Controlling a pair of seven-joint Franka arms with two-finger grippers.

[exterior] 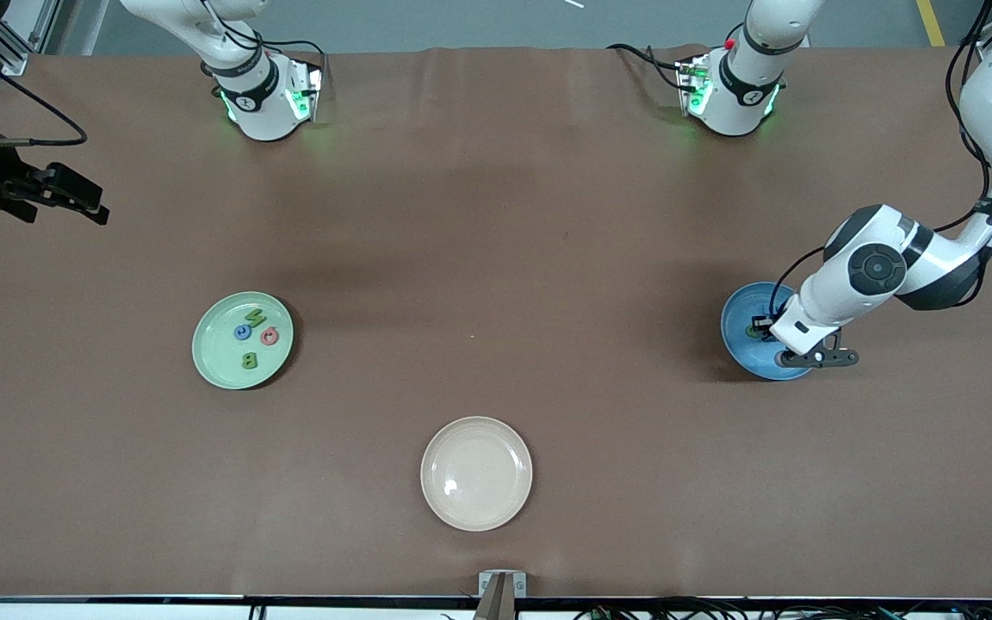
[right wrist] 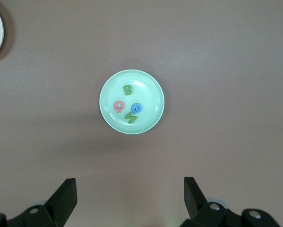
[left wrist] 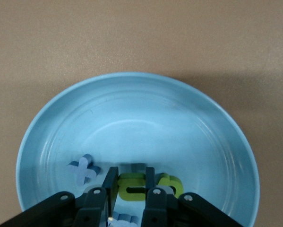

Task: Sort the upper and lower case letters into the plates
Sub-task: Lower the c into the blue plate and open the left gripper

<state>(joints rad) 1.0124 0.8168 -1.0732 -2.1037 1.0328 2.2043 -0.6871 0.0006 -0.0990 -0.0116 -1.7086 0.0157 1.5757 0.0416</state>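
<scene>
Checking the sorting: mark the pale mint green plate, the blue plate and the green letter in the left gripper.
pale mint green plate [exterior: 213, 367]: front view, bare rim.
blue plate [left wrist: 132, 109]: left wrist view, bare inner floor.
green letter [left wrist: 132, 187]: left wrist view, body between the fingers.

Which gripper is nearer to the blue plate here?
Left. The left gripper is down in the blue plate, shut on a green letter. The right gripper waits open, up by the right arm's end of the table.

A brown cloth [exterior: 496, 215] covers the whole table, with slight creases along the edge near the bases. A strip of grey floor [exterior: 461, 21] with a yellow line [exterior: 931, 21] lies past that edge. Even overhead light casts soft shadows on the cloth.
</scene>
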